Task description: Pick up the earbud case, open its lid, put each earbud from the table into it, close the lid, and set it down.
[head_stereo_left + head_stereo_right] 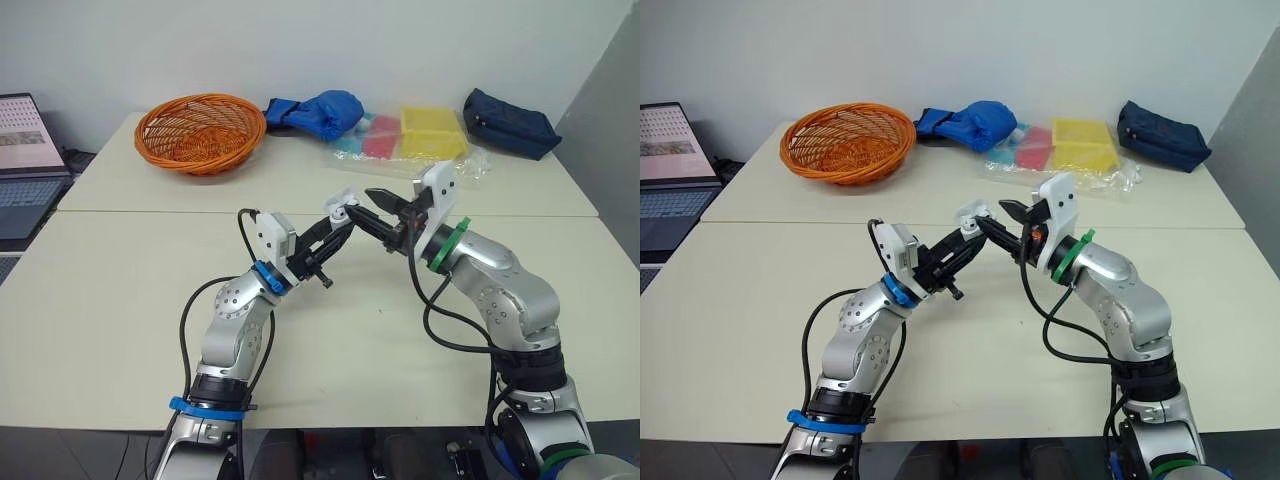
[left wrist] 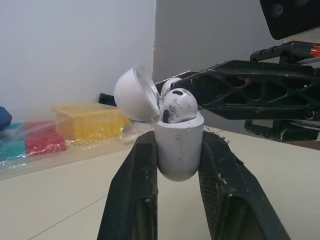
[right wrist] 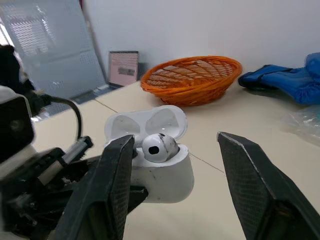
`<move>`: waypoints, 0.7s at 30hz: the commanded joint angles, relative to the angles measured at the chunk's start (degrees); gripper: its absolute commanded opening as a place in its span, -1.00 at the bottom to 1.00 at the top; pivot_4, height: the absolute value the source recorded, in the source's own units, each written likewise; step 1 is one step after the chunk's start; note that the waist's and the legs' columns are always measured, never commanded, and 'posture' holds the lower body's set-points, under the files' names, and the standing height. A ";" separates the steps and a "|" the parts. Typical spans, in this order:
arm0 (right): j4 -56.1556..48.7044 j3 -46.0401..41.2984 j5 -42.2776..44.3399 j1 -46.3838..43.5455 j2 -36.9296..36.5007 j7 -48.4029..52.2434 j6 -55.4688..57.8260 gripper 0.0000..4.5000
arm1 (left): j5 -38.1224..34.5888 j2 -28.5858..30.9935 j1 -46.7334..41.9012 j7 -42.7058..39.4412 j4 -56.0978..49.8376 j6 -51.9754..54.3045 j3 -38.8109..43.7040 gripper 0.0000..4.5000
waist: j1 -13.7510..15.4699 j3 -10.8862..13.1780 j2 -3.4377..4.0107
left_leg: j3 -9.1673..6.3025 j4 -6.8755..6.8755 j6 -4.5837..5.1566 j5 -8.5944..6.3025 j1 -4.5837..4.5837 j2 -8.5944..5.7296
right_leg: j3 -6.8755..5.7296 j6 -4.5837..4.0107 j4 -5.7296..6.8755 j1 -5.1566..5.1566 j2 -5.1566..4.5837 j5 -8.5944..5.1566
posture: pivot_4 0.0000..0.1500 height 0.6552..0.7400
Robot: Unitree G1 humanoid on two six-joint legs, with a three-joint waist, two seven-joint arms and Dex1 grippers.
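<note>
Left tool point(image 1: 332, 232) is nearest us: clenched on the body of the earbud case point(image 2: 178, 150), holding it off the desk point(image 1: 120, 300), mid-desk between the arms. Lid point(image 2: 132, 92) is flipped open. One earbud point(image 2: 177, 106) sits in its socket. A white dome behind it looks like the second, but we can't confirm.

We judge pick-up and opening done, loading done or nearly. Left to do: shut the lid, set the case down.

Right tool point(image 3: 175, 139) is released, fingers about half open and straddling the case's open top. One finger is right at the mouth; we can't tell if it's touching.
</note>
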 commanded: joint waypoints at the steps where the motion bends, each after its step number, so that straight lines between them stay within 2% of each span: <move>1: -3.22 -8.63 14.84 -2.92 -2.33 1.10 8.65 0.24 | -0.78 -0.16 -1.04 0.13 -2.70 -0.01 -0.13 -0.67 | 0.02 0.00 0.00 | 0.00 0.00 0.00 0.00 -0.01 0.00 | 0.00 0.00 0.00 0.00 -0.02 0.00 | 1.00 1.00; 6: 0.35 -12.58 23.60 -7.10 -6.96 0.00 16.20 0.24 | -0.78 -0.32 -1.36 -0.10 -2.21 0.03 -0.20 -0.67 | -0.05 0.00 0.00 | 0.00 -0.01 0.00 0.00 0.00 0.00 | 0.00 0.00 0.00 -0.01 -0.01 0.00 | 1.00 1.00; 8: 4.10 -11.78 21.05 -9.15 -9.31 0.64 15.25 0.24 | -0.74 -0.33 -1.69 -0.61 -1.67 -0.06 -0.30 -0.67 | -0.14 0.00 0.00 | -0.02 -0.02 0.00 0.00 0.02 0.01 | -0.01 -0.01 0.01 -0.01 0.03 0.00 | 1.00 1.00; 13: 13.98 -0.36 3.89 -12.75 -16.89 5.24 5.08 0.24 | -1.00 0.05 -2.29 -2.77 -0.70 0.02 -0.65 -0.67 | -0.15 0.00 0.00 | 0.06 -0.01 0.01 0.00 0.04 -0.02 | 0.04 0.00 -0.02 0.00 0.02 0.00 | 1.00 1.00; 17: 21.72 4.67 0.16 -17.46 -16.28 10.49 4.18 -0.16 | -0.24 0.82 -2.20 -5.34 0.17 -1.02 -1.38 -0.67 | -0.37 0.01 0.03 | 0.12 -0.06 0.01 0.00 0.02 -0.01 | 0.11 0.00 -0.04 -0.07 0.04 0.00 | 1.00 1.00; 21: 25.58 6.60 -1.99 -19.72 -14.07 12.99 3.24 -0.87 | 0.90 2.31 -0.68 -8.56 -0.14 -3.06 -3.08 -0.67 | -0.21 0.01 0.03 | 0.06 -0.14 0.01 0.00 0.01 0.03 | 0.04 -0.02 -0.06 -0.07 0.07 -0.01 | 1.00 1.00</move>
